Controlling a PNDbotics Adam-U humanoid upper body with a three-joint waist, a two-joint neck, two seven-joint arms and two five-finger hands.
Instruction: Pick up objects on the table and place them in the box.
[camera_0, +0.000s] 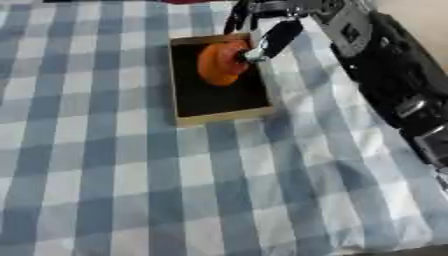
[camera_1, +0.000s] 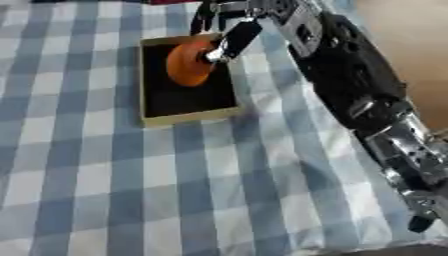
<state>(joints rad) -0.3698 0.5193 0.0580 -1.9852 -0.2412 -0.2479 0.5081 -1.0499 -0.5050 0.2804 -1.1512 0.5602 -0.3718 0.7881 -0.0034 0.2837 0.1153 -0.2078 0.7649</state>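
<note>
While right hand (camera_0: 273, 37) pinches orange object (camera_0: 219, 64), shallow box (camera_0: 185, 119) beneath, dark inside, checked cloth (camera_0: 131, 190)

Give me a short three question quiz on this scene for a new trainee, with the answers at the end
1. True or false: the orange object is over the box.
2. Which hand is at the orange object? A. left B. right
3. Fill in: the box sits on a blue and white ______ cloth.

Key: 1 true; 2 B; 3 checked.
</note>
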